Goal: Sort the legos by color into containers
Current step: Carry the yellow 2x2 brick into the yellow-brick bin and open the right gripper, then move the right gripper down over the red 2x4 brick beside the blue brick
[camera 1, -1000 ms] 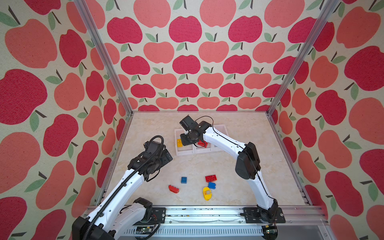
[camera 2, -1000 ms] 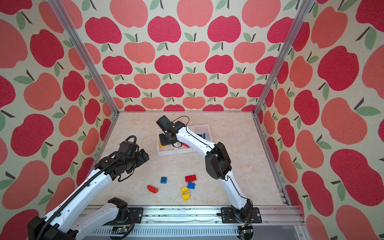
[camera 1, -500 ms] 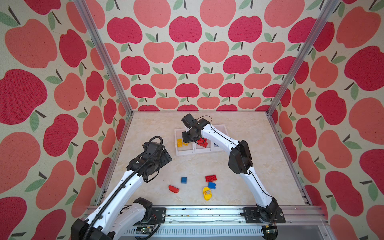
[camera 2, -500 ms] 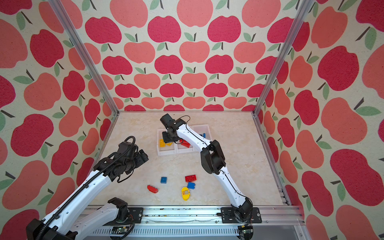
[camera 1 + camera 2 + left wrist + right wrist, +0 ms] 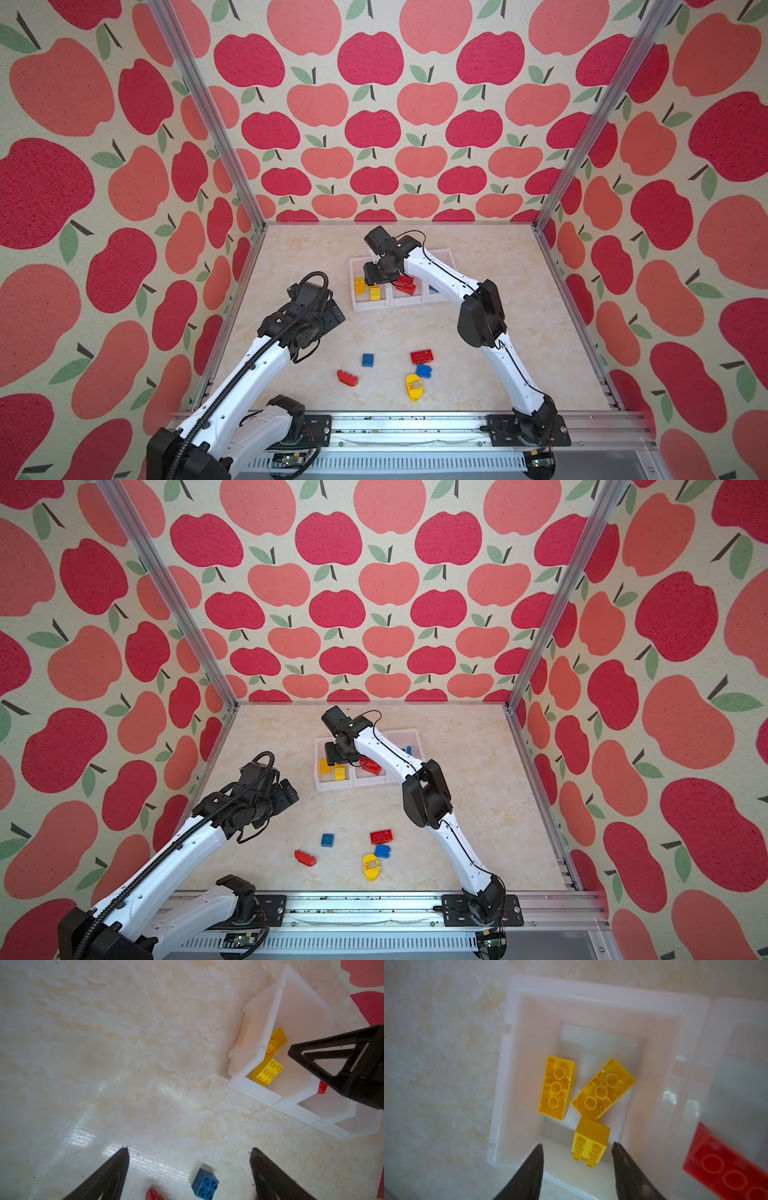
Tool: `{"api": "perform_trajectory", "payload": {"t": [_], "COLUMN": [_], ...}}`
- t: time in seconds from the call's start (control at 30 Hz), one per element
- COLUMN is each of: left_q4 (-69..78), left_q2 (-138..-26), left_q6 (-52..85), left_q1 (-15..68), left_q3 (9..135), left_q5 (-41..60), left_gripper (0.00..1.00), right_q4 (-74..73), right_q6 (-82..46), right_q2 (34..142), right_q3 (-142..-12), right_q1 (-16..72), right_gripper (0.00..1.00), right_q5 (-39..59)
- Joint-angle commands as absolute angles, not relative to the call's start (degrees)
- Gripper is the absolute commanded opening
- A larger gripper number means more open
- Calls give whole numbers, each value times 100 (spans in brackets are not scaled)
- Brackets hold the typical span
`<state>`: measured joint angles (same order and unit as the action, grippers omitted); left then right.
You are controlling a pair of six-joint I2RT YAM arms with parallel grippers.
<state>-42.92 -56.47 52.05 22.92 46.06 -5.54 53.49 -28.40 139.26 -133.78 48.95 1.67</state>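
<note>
Three joined white containers [image 5: 368, 306] stand at the table's middle back. My right gripper [image 5: 577, 1145] hangs open over the left bin [image 5: 591, 987]. A small yellow brick [image 5: 589, 1145] sits between its fingers, touching neither, beside two longer yellow bricks [image 5: 556, 1087]. Red bricks [image 5: 405, 284] fill the middle bin. A blue one [image 5: 409, 751] shows in the right bin, mostly hidden by the arm. My left gripper [image 5: 189, 1149] is open and empty above the table, left of the bins. Loose legos lie near the front: blue [image 5: 368, 360], red [image 5: 422, 356], blue [image 5: 424, 370], a rounded yellow "120" piece [image 5: 414, 386] and a red sloped piece [image 5: 347, 377].
Apple-patterned walls with metal corner posts [image 5: 582, 137] close the table in on three sides. A metal rail [image 5: 395, 428] carrying both arm bases runs along the front edge. The right arm's elbow [image 5: 480, 318] hangs above the table right of the loose bricks.
My right gripper has stayed over the left bin and opened; the small yellow brick is now free of its fingers. The left arm has stayed put.
</note>
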Motion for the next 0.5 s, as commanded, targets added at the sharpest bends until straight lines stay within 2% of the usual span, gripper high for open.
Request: {"api": "perform_trajectory", "payload": {"t": [0.0,0.3,0.47], "left_q4": [-4220,-4109,-4035], "left_q2": [-5678,-5746,-5842], "left_q6": [5291,5258,5208], "left_q1": [2305,2312,2312], "left_q3": [4606,4579,4612], "left_q5": [-606,-565,-505], "left_gripper": [93,93,93], "right_q4": [5473,4845,4584], "right_q6": [-2677,-2471,-1643], "right_q2": [13274,11621,10703], "right_q3": [-13015,-10781,-9464], "right_q1": [4903,5017,5045], "right_gripper": [56,60,64], "right_q5": [239,250,470]}}
